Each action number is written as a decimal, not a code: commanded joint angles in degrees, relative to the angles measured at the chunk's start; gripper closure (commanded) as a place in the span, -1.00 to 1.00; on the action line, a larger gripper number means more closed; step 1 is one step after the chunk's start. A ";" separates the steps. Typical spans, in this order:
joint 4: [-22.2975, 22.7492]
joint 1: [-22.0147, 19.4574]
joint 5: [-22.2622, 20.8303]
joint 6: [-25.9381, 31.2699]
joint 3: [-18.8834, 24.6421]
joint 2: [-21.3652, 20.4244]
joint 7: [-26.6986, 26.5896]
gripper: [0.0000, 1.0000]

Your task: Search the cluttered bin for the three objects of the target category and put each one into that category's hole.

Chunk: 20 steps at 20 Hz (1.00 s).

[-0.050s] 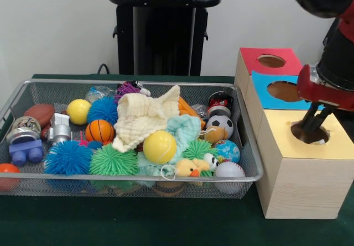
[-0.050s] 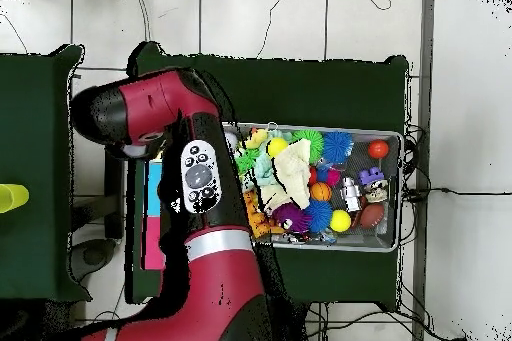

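yellow ball (image 1: 159,147), orange-black basketball (image 1: 99,130), cream cloth (image 1: 145,118)

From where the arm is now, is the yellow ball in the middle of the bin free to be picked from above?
Probably yes. The yellow ball lies on top of the pile in the wire bin, with nothing covering it; the cream cloth only lies beside it. The gripper is at the yellow box's hole, so it must first travel over.

1. Even, soft indoor light; no hard glare on the wire bin (image 1: 133,175).
2. Faint shadows under the boxes (front view slightly soft).
3. The overhead view's floor (image 2: 465,107) looks washed out.
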 commanded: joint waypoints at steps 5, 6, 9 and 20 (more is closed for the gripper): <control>-4.67 -0.88 -3.86 -0.60 2.80 -2.95 -11.23 1.00; -4.41 -0.92 -3.85 -0.44 2.70 -3.66 -11.44 1.00; -4.17 -1.12 -3.71 0.19 2.89 -5.41 -12.46 1.00; -2.49 -2.50 -2.72 1.56 3.63 -10.44 -16.07 1.00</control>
